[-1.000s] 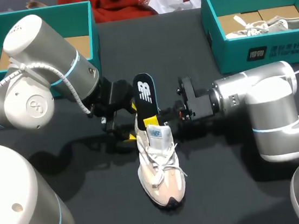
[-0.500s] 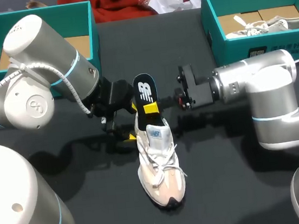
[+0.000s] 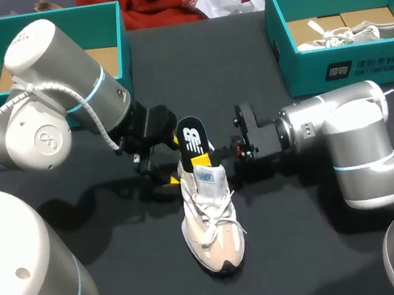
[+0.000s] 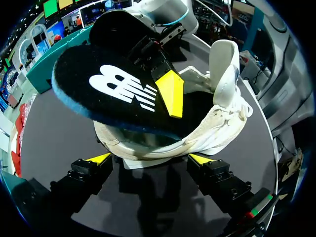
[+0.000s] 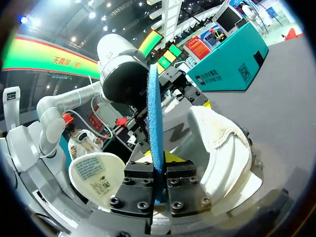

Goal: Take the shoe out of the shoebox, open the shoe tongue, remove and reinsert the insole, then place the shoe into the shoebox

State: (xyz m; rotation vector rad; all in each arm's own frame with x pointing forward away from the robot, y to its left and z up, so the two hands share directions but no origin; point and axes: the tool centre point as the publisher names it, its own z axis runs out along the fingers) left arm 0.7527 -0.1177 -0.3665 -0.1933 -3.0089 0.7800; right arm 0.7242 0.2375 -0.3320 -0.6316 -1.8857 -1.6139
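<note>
Shoe: the pale shoe point(image 3: 209, 218) is set on its sole at the middle of the desk point(image 3: 303, 249), outside both boxes, with its toe toward the robot and its laces loosened.
Tongue: the tongue point(image 4: 223, 64) is stood up and away from the opening, presumably so that the mouth of the shoe is kept wide for the insole.
Insole: the black insole point(image 3: 192, 130) is held steeply on end. Its lower part is sunk into the heel opening and its upper part is raised in the air above the heel.
Right end effector: the right end effector point(image 5: 159, 170) is clenched on the insole, which is pinched flat from both faces. That grip is judged to suit sliding the insole along the length of the shoe.
Left end effector: the left end effector point(image 4: 149, 160) is placed low at the heel, with both open fingers on its left side. This is probably so that the shoe is kept from shifting or tipping. The heel is not actually clamped.
Step in hand: the insole stage is judged to be under way. Whether the insole is being drawn out or fed back in cannot be settled from this moment.
Right shoebox: in the teal shoebox point(image 3: 345, 64) at the far right of the desk, a second pale shoe is seen lying on brown card.
Left shoebox: the teal shoebox point(image 3: 107, 29) at the far left is largely hidden by the left arm. Only a brown card floor is shown, and no shoe is seen in it.
Remaining: the shoe has yet to be put back into a box.
</note>
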